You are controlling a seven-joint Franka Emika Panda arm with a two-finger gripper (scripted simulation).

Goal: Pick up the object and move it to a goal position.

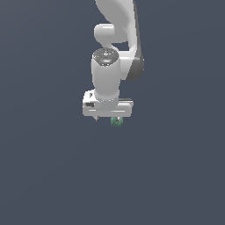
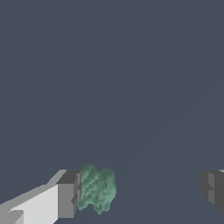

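While the gripper (image 2: 140,192) stands spread wide, the green object (image 2: 97,188) lies against one finger (image 2: 68,194). The other finger (image 2: 213,187) stands well apart, grasping nothing.

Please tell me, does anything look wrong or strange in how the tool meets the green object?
One thing stands out. In the wrist view the green object sits right against one finger, while the other finger is far from it. So the open tool is not centred on the object. Nothing looks damaged.
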